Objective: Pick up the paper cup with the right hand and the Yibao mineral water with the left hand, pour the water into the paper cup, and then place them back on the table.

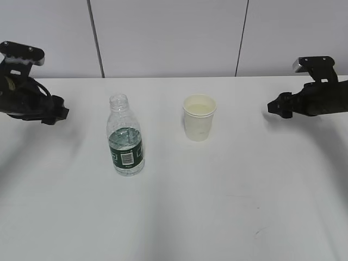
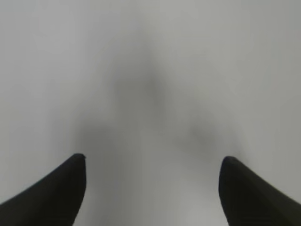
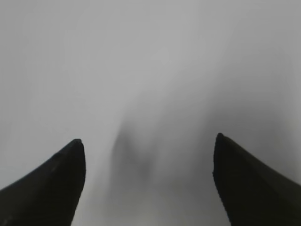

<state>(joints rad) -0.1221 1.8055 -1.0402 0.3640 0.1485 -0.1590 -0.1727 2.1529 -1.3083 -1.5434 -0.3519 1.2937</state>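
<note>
While both stand apart, bottle (image 1: 125, 139) and cup (image 1: 199, 117) are unobstructed.

The wide, plain white bench (image 1: 228, 217) carried two things, well apart. A small clear ribbed plastic bottle (image 1: 125, 137) with a dark green label stood upright, uncapped, left of a small off-white tapered paper cup (image 1: 199, 117), also upright.
</note>
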